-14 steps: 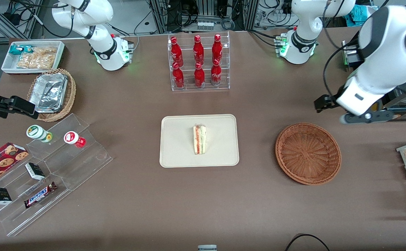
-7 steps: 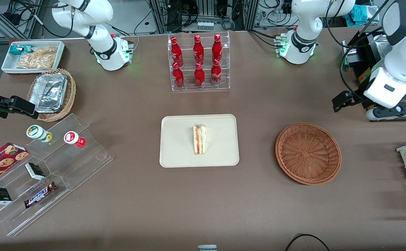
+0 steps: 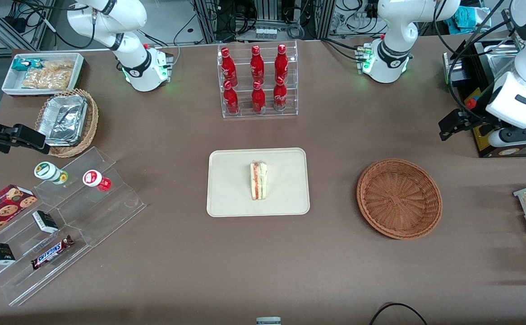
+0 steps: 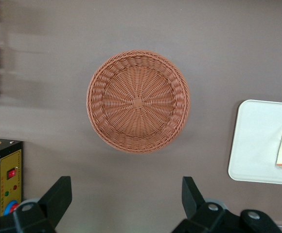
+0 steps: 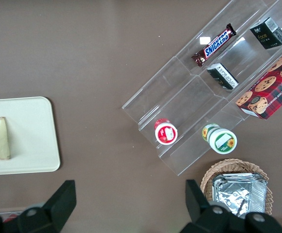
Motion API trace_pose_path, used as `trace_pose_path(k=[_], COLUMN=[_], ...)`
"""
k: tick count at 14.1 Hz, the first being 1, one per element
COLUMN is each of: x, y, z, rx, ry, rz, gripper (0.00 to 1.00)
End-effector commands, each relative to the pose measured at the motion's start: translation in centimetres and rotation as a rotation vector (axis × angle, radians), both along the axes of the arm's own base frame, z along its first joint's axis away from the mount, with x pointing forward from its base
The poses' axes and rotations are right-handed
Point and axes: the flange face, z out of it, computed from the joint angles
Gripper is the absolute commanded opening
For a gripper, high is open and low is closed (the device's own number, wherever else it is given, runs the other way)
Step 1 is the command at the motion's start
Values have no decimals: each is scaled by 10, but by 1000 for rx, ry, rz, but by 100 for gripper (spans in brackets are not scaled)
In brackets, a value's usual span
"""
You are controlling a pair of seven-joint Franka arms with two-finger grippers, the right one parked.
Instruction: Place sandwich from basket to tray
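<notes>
A wide table [image 3: 263,262] covered in matte brown fills the scene, evenly lit from above with soft shadows. Along the edge farthest from the front camera stand metal equipment racks [image 3: 263,18] hung with looping black cables [image 3: 240,20] over a pale grey floor [image 3: 173,18]. A black control box [image 3: 493,140] sits at the working arm's end

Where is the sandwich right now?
The sandwich lies on the tray at the table's middle, not in the basket. The open gripper is up toward the working arm's end.
</notes>
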Motion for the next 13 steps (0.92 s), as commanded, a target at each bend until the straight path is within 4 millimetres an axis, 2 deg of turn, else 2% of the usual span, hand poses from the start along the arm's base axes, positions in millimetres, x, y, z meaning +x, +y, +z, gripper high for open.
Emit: trace_pose_path(k=[1,9,13], x=[-2,-6,-7], y=[-3,0,3], z=[7,12,14], rx=[-5,0,-2], ry=[6,36,37], rz=[-10,-10,-87], gripper=[100,100,100])
